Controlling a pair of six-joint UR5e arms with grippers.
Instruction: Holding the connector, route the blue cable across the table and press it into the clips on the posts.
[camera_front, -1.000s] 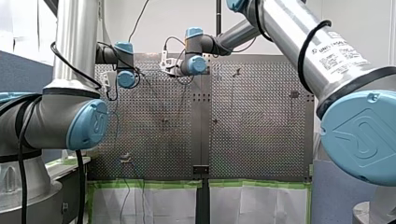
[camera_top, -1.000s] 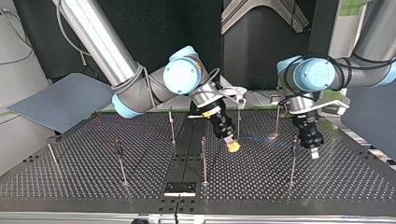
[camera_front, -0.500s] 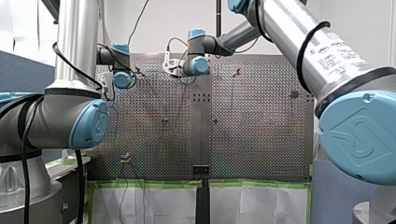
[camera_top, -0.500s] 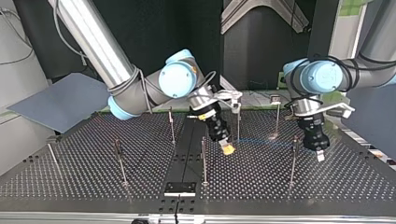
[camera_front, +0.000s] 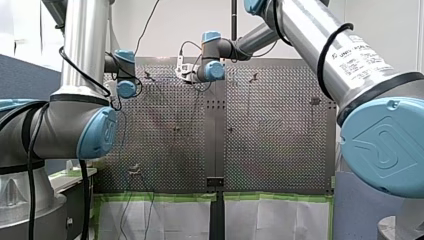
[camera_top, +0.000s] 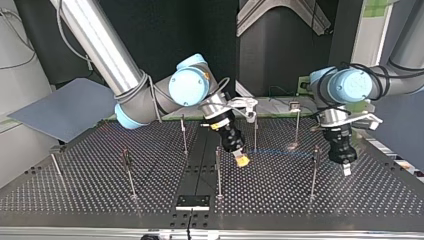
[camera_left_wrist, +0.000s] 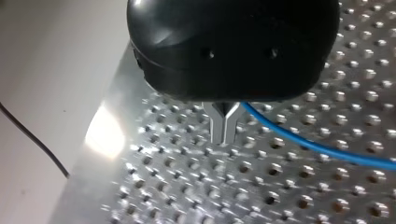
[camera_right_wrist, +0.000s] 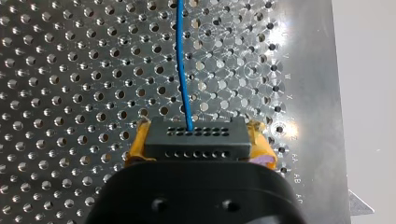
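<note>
In the top view my right gripper (camera_top: 242, 160) hangs low over the holed table (camera_top: 100, 195), close to the middle, and it is tilted down toward 5 o'clock. A thin post (camera_top: 218, 172) stands just beside it, at its 9 o'clock. In the right wrist view its yellow pads (camera_right_wrist: 260, 142) are pinching a black connector (camera_right_wrist: 195, 140) from both sides. The connector has two rows of small holes on its face. The blue cable (camera_right_wrist: 183, 70) comes out of the upper row and lies straight ahead of the gripper, over the table.

In the top view my left gripper (camera_top: 346, 169) is at 3 o'clock from the right one, well apart, and it points down at the table. Another post (camera_top: 313, 172) stands near it, at its 9 o'clock. Between the two grippers the cable shows as a faint blue line from the connector toward this post. In the left wrist view the two metal fingers (camera_left_wrist: 219, 125) are pressed together, with the tips just over the table. The cable comes out beside the base of the fingers, under the black body, and runs off to one side over the holes. I cannot tell if the fingers squeeze it or if it only passes beside them.
</note>
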